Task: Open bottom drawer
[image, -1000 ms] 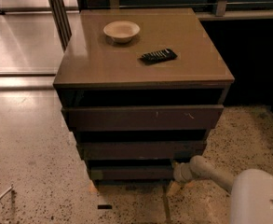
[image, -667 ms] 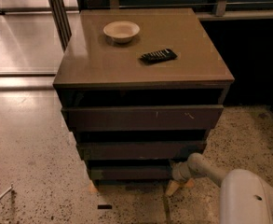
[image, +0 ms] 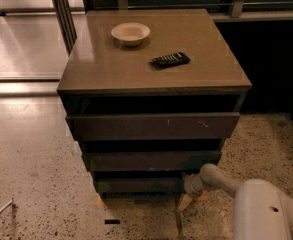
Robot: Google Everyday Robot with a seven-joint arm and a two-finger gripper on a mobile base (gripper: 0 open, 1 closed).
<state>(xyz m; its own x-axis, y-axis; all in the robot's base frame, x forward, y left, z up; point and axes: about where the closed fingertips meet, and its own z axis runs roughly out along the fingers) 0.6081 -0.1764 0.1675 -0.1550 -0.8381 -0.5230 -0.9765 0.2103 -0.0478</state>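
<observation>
1 gripper (image: 190, 185) sits at the right end of the bottom drawer (image: 136, 185), spread open.

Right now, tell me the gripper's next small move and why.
Probably a short, gentle pull straight toward the camera. The gripper sits at the right end of the slim dark brown bottom drawer, whose flat, handleless face looks shut. Whether it has a hold there, I cannot tell.
</observation>
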